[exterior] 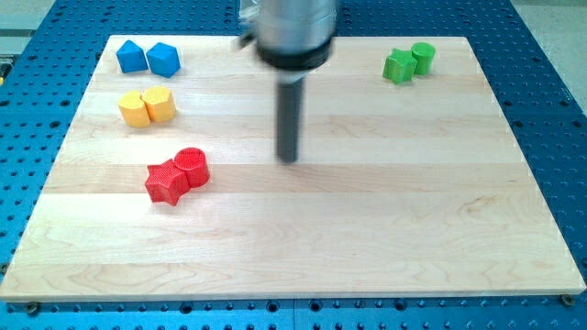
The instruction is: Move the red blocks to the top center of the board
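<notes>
A red star block (165, 181) and a red cylinder block (193, 166) sit touching each other at the view's left, below the board's middle height. My tip (289, 159) stands near the board's middle, about a hand's width to the right of the red cylinder and apart from it. The rod rises from the tip to the arm's blurred grey end at the view's top centre.
Two blue blocks (147, 58) lie at the top left. Two yellow blocks (147, 106) lie below them. A green star-like block (399, 67) and a green cylinder (423, 57) lie at the top right. The wooden board (367, 238) rests on a blue perforated table.
</notes>
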